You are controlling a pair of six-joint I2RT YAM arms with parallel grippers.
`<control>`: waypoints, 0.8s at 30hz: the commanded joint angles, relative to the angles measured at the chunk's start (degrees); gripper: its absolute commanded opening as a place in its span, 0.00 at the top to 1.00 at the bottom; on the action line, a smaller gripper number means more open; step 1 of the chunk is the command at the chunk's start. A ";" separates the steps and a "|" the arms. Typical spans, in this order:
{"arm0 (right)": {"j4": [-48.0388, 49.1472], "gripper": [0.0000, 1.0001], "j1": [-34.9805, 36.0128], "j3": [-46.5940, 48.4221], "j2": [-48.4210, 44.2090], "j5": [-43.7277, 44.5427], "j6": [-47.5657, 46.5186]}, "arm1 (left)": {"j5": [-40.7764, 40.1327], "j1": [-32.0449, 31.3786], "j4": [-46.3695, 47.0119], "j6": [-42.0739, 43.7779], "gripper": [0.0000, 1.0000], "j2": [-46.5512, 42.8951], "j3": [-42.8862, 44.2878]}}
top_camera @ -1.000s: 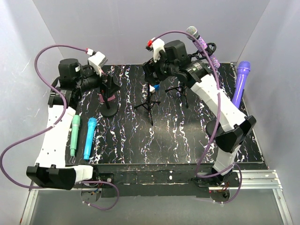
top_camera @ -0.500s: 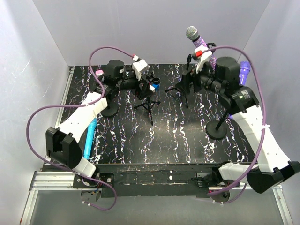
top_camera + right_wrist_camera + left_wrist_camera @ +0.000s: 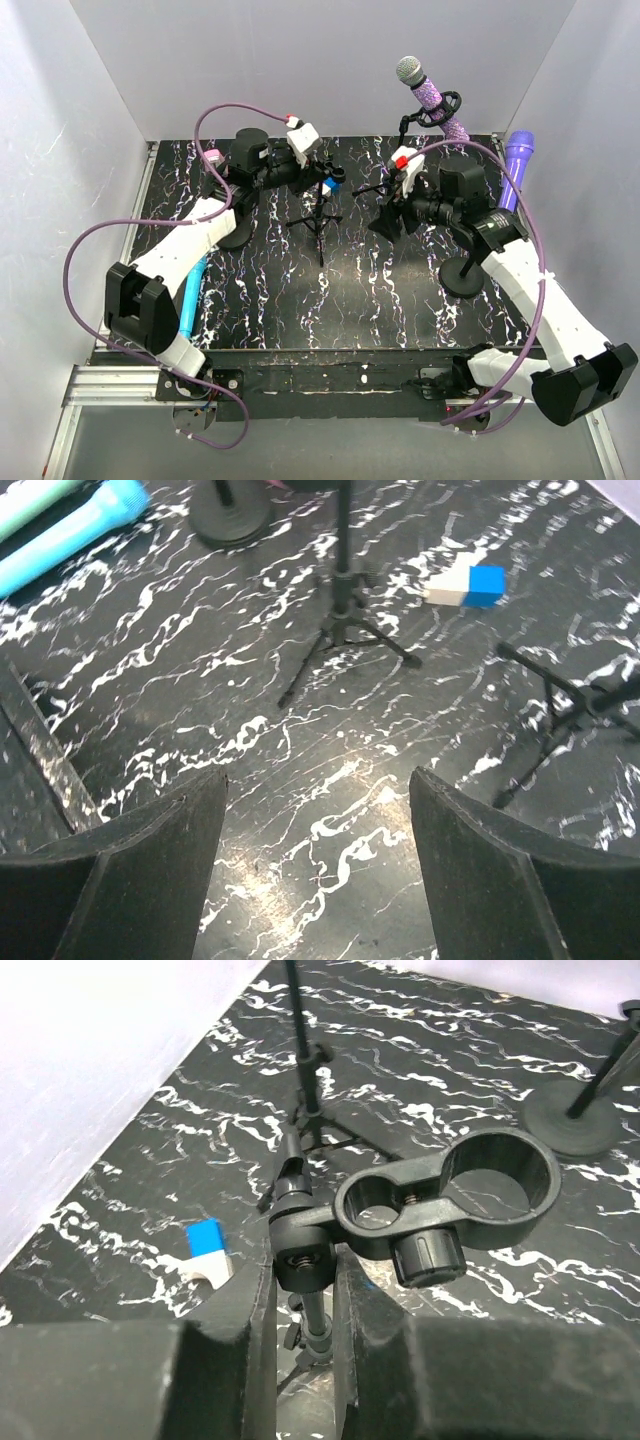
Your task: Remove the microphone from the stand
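Observation:
A black tripod stand (image 3: 320,215) stands mid-mat with an empty ring clip (image 3: 450,1185) on top. My left gripper (image 3: 318,172) is shut on the joint block (image 3: 303,1258) just under that clip, one finger on each side. A silver-headed purple microphone (image 3: 425,95) sits tilted in the clip of the rear tripod stand (image 3: 385,188). A plain purple microphone (image 3: 515,165) rises from a round-base stand (image 3: 465,278) at the right. My right gripper (image 3: 385,222) hangs open over bare mat (image 3: 318,810), between the two tripods.
A blue microphone (image 3: 190,290) lies flat at the left, partly under my left arm. A blue-and-white block (image 3: 333,183) rests beside the central tripod. Another round base (image 3: 235,238) sits at the left. White walls close in the mat on three sides.
My left arm swung from the left stand to the central tripod and shut on its top joint. My right arm left that tripod, went right, then dropped lower and forward, staying open.

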 commanded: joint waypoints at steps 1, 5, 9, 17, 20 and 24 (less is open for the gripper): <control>3.14 0.21 -0.36 -2.88 -0.57 -12.50 -9.51 | 12.16 0.20 -2.99 3.47 1.00 0.97 3.04; 2.35 0.21 -0.27 -2.37 2.76 -16.64 -15.50 | 21.48 1.77 -5.20 3.04 1.00 -0.34 2.60; 0.24 0.21 -0.53 0.88 7.34 -20.68 -19.10 | 36.15 5.90 -10.81 5.12 1.00 -2.54 4.00; -13.53 0.29 -0.27 9.93 20.51 -37.73 -29.82 | 52.18 12.15 -26.47 21.65 1.00 -5.88 0.59; -17.08 0.33 0.52 13.62 25.88 -39.58 -32.82 | 52.53 12.15 -26.91 25.27 1.00 -7.90 -0.65; -17.43 0.34 2.10 17.14 30.89 -40.65 -36.16 | 52.88 12.15 -27.61 26.14 1.00 -8.26 -0.03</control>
